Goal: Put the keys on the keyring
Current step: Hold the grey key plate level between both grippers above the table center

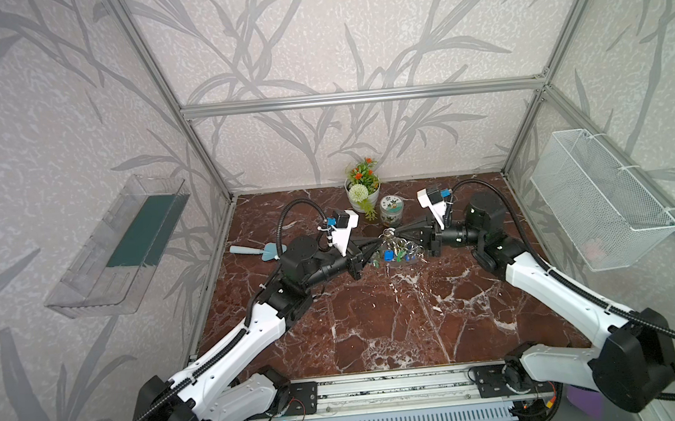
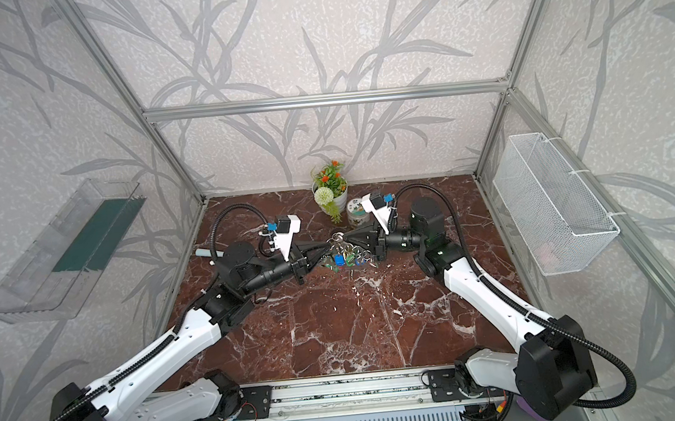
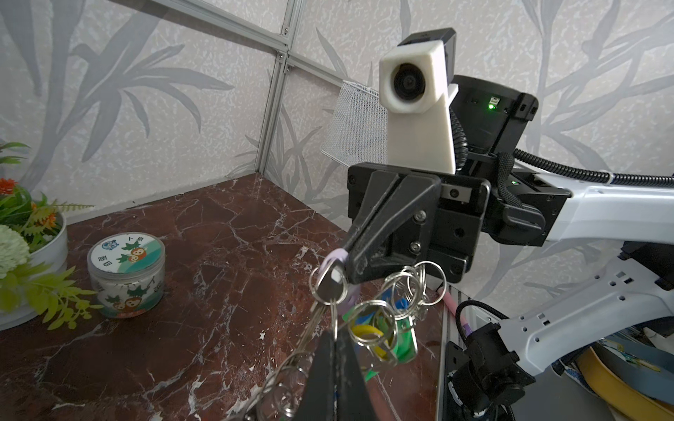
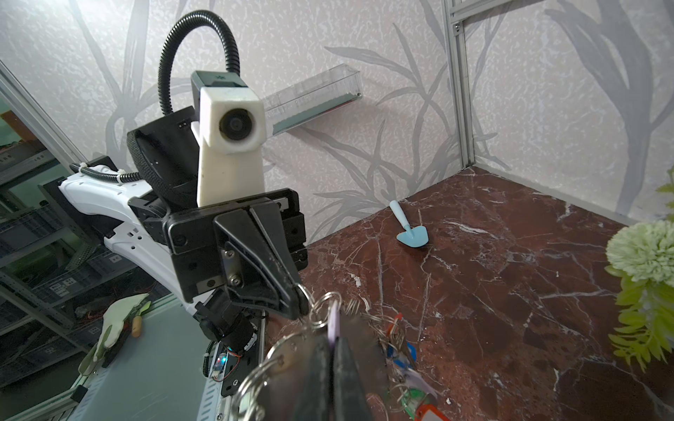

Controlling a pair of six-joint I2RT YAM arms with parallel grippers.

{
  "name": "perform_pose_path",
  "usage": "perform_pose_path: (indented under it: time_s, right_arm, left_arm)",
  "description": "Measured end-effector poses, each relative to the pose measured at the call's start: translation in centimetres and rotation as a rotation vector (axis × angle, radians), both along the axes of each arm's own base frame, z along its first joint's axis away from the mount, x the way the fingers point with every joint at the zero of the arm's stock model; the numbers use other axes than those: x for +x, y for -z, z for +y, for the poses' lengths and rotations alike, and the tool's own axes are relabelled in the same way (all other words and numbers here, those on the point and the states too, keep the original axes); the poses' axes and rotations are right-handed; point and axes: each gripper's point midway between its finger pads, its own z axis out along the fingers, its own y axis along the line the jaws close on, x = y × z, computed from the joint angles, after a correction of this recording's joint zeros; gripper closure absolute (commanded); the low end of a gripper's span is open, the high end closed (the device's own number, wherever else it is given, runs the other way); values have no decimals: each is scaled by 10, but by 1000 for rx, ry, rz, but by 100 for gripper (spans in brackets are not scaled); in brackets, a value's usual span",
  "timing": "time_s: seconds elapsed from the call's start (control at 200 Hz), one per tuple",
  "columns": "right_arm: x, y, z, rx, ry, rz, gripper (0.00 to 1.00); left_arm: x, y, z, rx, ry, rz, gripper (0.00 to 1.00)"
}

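The left gripper (image 4: 299,300) and the right gripper (image 3: 349,266) are found tip to tip above the far middle of the marbled table (image 1: 379,320). The jaws of the right gripper are seen closed, and the pale lilac tag of the keys (image 3: 332,286) is pinched between them. The silvery key is hung just beneath the tips, against the tag. The jaws of the left gripper are likewise closed, clamped on a wire loop of the keyring (image 1: 398,248).

The keyring is held between the two grippers, with its small rings and its green, blue, yellow and red tags hung below them. Whether the lowest tags are rested on the table cannot be told. The keys are pressed close against the rings at the top of the bunch. Whether they are threaded onto the loop cannot be made out.

A white plant pot (image 1: 358,203) with green and orange foliage is placed at the far edge of the table. A round printed tin (image 1: 393,211) is set just right of it, just beyond the grippers. A light blue scoop (image 1: 260,251) is laid on the table to the left, behind the left arm. A clear shelf (image 1: 122,247) is fixed to the left wall and a white wire basket (image 1: 602,201) to the right wall.
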Motion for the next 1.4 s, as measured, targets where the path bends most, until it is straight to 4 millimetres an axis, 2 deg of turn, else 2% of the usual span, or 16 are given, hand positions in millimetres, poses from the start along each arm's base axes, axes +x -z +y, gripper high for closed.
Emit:
perform_pose_path:
  time_s: [0.385, 0.605, 0.915, 1.1, 1.399]
  right_arm:
    - [-4, 0, 2, 1, -18, 7, 100]
    - [-6, 6, 5, -16, -24, 9, 100]
    - [-8, 12, 8, -38, -27, 11, 100]
    - [-3, 19, 6, -65, 4, 19, 100]
    - [6, 19, -4, -67, 49, 27, 100]
  left_arm:
    - [-2, 0, -3, 25, 22, 19, 100]
    - [2, 12, -6, 59, 25, 48, 100]
    - [3, 16, -6, 75, 25, 61, 100]
    - [4, 18, -6, 81, 17, 62, 100]
    - [9, 17, -1, 92, -16, 46, 100]
